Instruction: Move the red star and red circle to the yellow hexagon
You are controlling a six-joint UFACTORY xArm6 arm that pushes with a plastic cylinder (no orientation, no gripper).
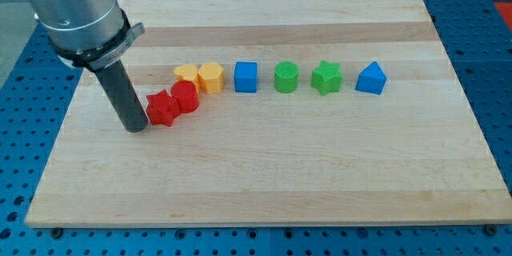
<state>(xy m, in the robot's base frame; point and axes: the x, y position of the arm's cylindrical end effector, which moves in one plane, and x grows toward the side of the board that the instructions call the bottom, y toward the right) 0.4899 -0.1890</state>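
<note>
1. My tip (137,127): lower end of a plain dark rod, with no jaws to spread or press together. It holds nothing and rests on the board just at the view's left of the red star, touching it or nearly so; contact cannot be confirmed.
2. Red star (162,109): just right of the tip, pressed against the red circle.
3. Red circle (186,96): up and right of the star, its upper right side close to the yellow hexagon.
4. Yellow hexagon (211,76): the goal, beside a yellow heart (186,73) on its left.
5. Step in hand, as judged: the closing push, both red pieces nearly at the hexagon.
6. Next move, as judged: a short push up and right through the star, kept in line so that the pair does not slip aside or knock the heart.
7. Others, in a row rightward: blue cube (246,77), green cylinder (286,77), green star (326,77), blue triangular block (370,78).
8. Wooden board (264,176): carries all of the blocks.
</note>
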